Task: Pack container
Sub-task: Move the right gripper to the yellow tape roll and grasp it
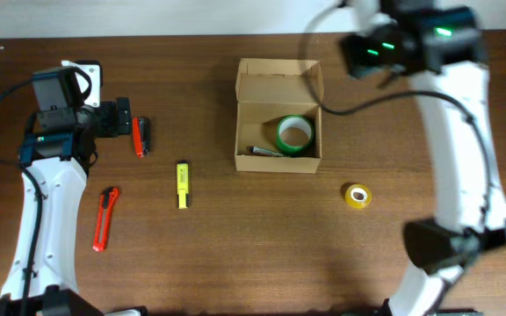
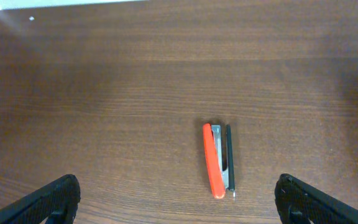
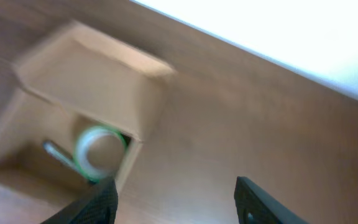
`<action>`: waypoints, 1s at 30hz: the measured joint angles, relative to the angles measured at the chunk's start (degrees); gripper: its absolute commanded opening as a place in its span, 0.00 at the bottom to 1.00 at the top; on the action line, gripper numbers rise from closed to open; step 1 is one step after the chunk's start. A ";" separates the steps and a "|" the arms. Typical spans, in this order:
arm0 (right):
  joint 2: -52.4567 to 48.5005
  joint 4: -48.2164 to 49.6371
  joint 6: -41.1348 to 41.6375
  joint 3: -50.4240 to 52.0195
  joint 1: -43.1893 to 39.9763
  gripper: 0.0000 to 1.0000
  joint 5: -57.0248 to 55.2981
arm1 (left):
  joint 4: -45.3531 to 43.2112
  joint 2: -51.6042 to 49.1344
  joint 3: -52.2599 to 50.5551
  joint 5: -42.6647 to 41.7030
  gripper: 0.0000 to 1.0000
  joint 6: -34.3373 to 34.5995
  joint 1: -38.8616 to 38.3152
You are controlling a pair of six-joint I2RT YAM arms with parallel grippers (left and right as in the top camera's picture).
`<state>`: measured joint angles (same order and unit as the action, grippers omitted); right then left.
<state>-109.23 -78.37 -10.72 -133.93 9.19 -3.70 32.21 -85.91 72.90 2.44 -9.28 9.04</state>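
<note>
The container, a light-brown cardboard box (image 1: 278, 116) with its flap open, stands at the table's middle back. Inside lie a green tape roll (image 1: 293, 135) and a light grey pen (image 1: 264, 152). The box also shows, blurred, in the right wrist view (image 3: 86, 93). A red stapler (image 1: 140, 136) lies left of it, also in the left wrist view (image 2: 218, 159). My left gripper (image 2: 176, 202) is open and empty, hovering just short of the stapler. My right gripper (image 3: 176, 199) is open and empty, high beside the box's right side.
A yellow highlighter (image 1: 182, 184), a red box cutter (image 1: 104, 219) and a yellow tape roll (image 1: 357, 196) lie on the brown table (image 1: 262, 254). The right arm's base stands at the front right (image 1: 451, 241).
</note>
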 measured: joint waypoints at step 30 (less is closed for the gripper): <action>11.98 25.22 12.22 71.04 -13.25 0.64 11.13 | -3.96 -1.86 0.15 0.20 1.00 -2.32 0.00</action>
<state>-97.25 -53.15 1.50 -62.89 -4.05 7.42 28.25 -87.77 73.06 2.63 -11.60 9.04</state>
